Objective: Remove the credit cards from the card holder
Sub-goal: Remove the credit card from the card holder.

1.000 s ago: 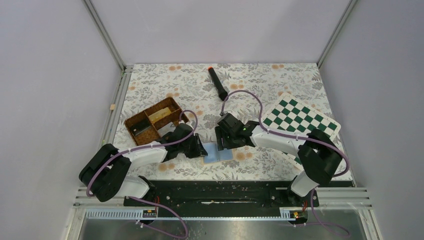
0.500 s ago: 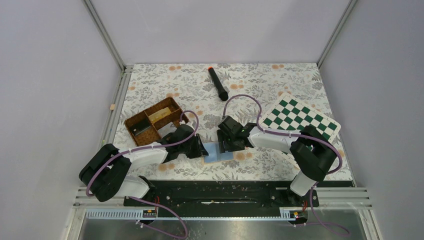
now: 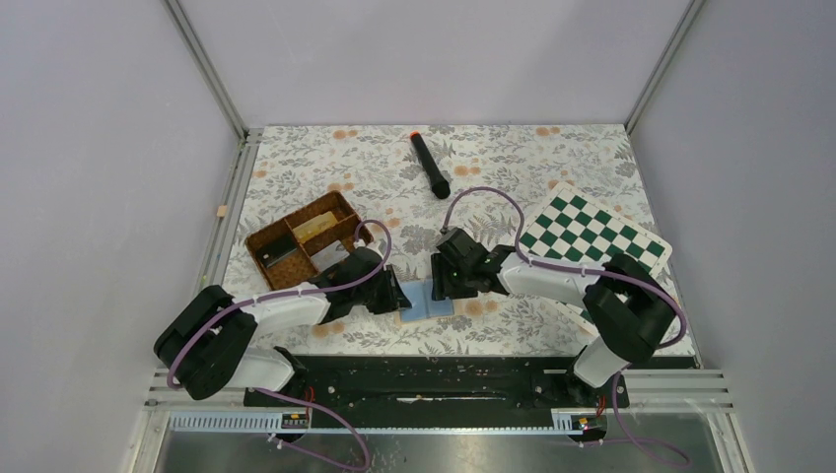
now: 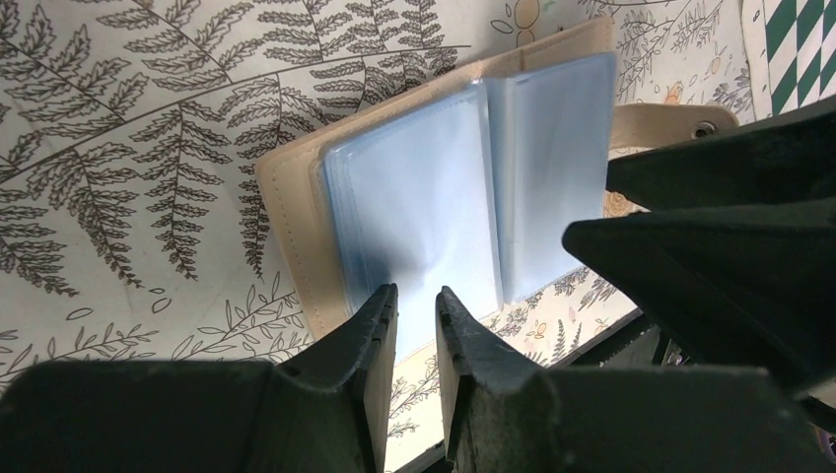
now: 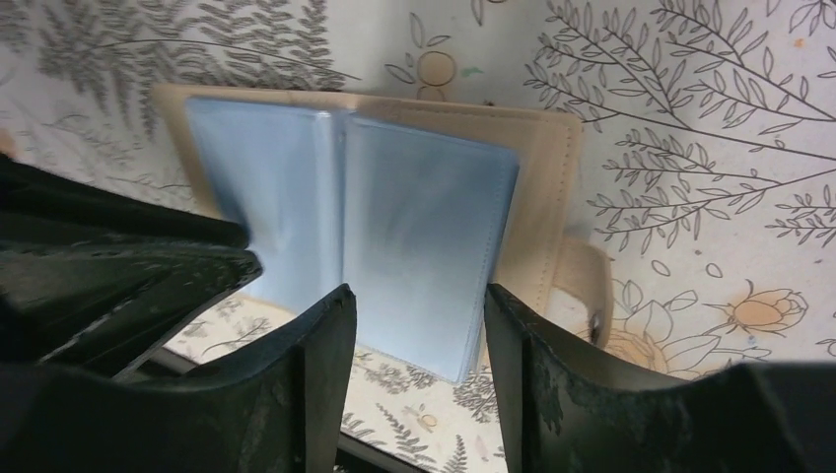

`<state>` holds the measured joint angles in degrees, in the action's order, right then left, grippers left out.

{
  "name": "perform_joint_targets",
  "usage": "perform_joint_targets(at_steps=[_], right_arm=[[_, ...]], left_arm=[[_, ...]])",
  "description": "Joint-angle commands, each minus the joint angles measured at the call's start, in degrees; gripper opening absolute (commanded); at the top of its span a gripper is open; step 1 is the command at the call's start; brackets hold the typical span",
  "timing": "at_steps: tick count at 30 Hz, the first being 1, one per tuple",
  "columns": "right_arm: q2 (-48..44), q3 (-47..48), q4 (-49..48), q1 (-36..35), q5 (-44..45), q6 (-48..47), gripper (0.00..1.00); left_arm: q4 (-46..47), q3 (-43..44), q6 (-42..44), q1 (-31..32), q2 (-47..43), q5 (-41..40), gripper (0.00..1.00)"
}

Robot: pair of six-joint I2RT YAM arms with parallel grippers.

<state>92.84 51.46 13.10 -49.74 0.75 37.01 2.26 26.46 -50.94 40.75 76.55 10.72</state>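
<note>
The card holder (image 3: 430,302) lies open on the flowered cloth, a tan cover (image 4: 286,217) with light blue plastic sleeves (image 4: 424,197). It also shows in the right wrist view (image 5: 552,197). I cannot tell any credit card apart from the sleeves, and no yellow-gold card shows. My left gripper (image 4: 416,294) is at the holder's left half. Its jaws stand a narrow gap apart over the sleeve's near edge with nothing between them. My right gripper (image 5: 419,296) is wide open, straddling the right sleeve's near edge. Both grippers meet over the holder in the top view, left (image 3: 399,296) and right (image 3: 441,286).
A brown woven partitioned basket (image 3: 296,241) stands just behind the left arm. A green-white chequered board (image 3: 592,236) lies at the right under the right arm. A black cylinder with an orange tip (image 3: 429,166) lies at the back centre. The table's front edge is close in front of the holder.
The right gripper has shifted slightly over the holder's right half. The left gripper and the holder have hardly moved.
</note>
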Motion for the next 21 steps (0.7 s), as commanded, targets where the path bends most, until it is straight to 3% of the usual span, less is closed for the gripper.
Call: perform_joint_targets(at_steps=[1, 14, 21], right_arm=[[-4.7, -0.2, -4.4, -0.1, -4.2, 2.2, 0.57], [-5.7, -3.1, -12.5, 0.4, -12.3, 8.9, 0.54], [-8.1, -3.7, -13.6, 0.5, -11.1, 9.7, 0.59]], left_arm=[[-0.2, -1.0, 0.0, 0.6, -0.7, -1.5, 0.21], [-0.3, -2.6, -1.0, 0.9, -3.3, -2.2, 0.21], [-0.3, -3.1, -1.1, 0.9, -4.4, -2.3, 0.22]])
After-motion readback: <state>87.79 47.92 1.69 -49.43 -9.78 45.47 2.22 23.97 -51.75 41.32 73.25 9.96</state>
